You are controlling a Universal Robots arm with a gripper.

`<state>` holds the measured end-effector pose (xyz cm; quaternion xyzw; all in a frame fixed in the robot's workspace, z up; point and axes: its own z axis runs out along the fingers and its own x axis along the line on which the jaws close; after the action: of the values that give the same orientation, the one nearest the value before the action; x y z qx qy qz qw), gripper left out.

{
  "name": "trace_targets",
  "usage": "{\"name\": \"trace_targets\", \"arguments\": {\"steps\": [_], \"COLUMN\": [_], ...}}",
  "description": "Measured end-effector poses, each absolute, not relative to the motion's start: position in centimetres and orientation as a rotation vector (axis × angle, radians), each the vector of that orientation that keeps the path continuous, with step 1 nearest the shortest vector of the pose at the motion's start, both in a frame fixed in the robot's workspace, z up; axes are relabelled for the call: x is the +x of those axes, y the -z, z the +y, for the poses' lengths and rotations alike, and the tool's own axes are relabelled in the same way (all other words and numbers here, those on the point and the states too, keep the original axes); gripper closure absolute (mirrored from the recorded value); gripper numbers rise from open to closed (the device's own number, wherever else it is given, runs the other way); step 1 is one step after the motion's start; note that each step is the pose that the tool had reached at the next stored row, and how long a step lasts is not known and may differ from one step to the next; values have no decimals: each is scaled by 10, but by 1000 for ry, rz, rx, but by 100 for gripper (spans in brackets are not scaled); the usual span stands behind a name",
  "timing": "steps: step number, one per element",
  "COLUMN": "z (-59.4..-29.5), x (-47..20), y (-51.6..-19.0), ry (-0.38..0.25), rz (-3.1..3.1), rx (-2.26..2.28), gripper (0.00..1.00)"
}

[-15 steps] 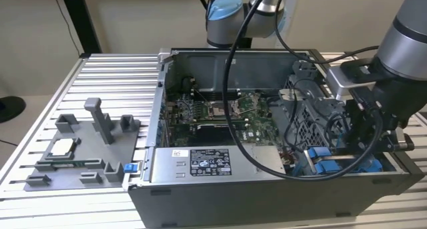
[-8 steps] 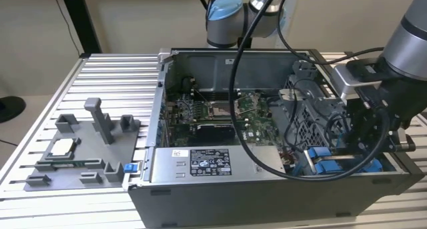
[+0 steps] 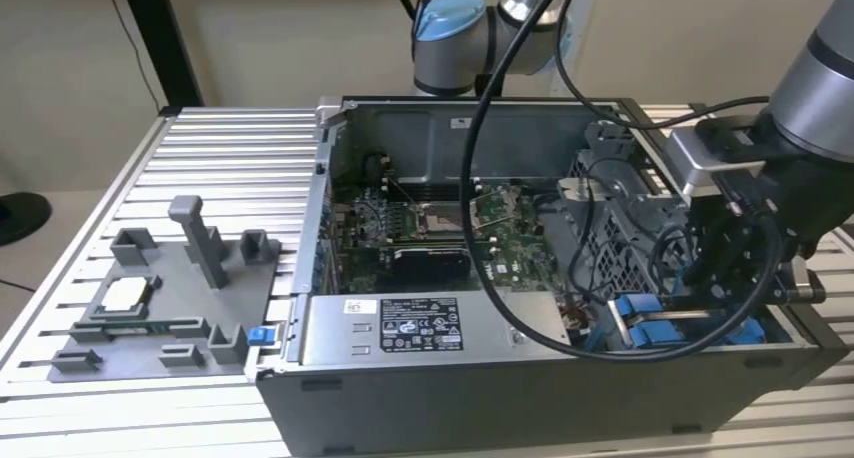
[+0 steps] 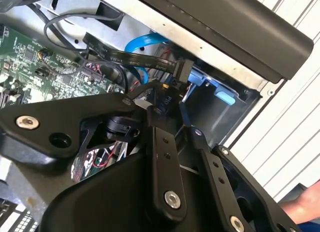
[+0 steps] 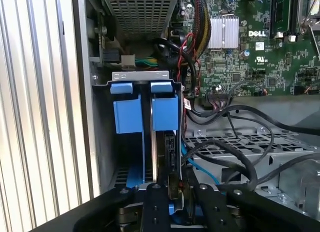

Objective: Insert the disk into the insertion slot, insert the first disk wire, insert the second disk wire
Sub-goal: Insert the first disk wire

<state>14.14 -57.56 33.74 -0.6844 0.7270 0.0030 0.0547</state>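
Claw (image 5: 175,189) low inside open computer case (image 3: 441,398) on slatted counter (image 3: 80,418). Its fingers look closed on black wire plug (image 4: 165,99).

Disk (image 5: 168,147) stands on edge in blue carrier (image 5: 165,111), seated in insertion slot just ahead of claw.

Likely risks:
- Plug meeting socket tilted could jam or bend contacts.
- Loose black cables (image 5: 235,157) crowd nearby and could snag fingers.
- Hard push could shift disk.

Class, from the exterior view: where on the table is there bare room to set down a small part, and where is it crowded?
Free: the ribbed table behind the grey fixture plate, beside the computer case; also the strip in front of that plate. Crowded: the case's drive-bay corner, where gripper and black cables pack in.
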Motion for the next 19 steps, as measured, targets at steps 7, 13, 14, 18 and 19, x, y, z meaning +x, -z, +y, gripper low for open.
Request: {"name": "trace_targets", "arguments": {"steps": [7,13,14,18,19], "z": [-576,-576,-576,-576,-576], "x": [142,142,142,142,142], "y": [-336,-333,-332,-328,-328], "ry": [-13,-15,-15,-19,-22], "rz": [2206,2205,2205,2204,2203], "rx": [-2076,-2076,-2076,-2075,-2073], "gripper": [0,100,100,100,100]}}
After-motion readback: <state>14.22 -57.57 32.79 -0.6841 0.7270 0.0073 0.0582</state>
